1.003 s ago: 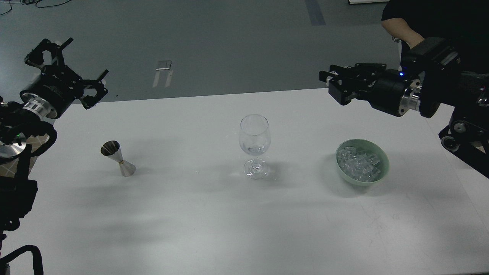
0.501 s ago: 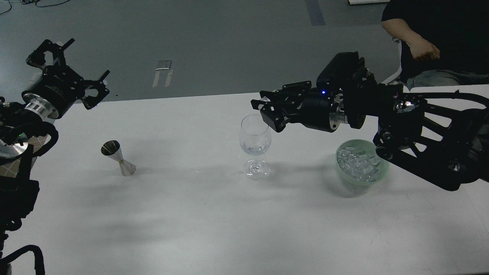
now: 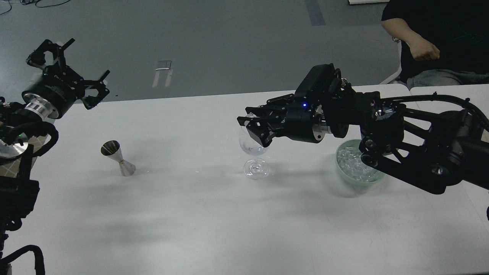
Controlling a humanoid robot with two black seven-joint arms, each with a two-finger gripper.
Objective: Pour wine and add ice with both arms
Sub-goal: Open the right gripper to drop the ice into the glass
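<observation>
right gripper (image 3: 253, 128) sits over the rim of the wine glass (image 3: 254, 152); the glass bowl lies directly under its jaws. those jaws are closed; whether they are pinching a cube cannot be told. the ice (image 3: 353, 165) lies in the green bowl (image 3: 344, 176), behind the right jaws and partly hidden by the arm. wine in the glass is too faint to confirm. left gripper (image 3: 74, 68) is raised off the table (image 3: 191, 214), jaws spread, empty. the steel jigger (image 3: 117, 158) stands upright below and ahead of the left jaws, well apart.
</observation>
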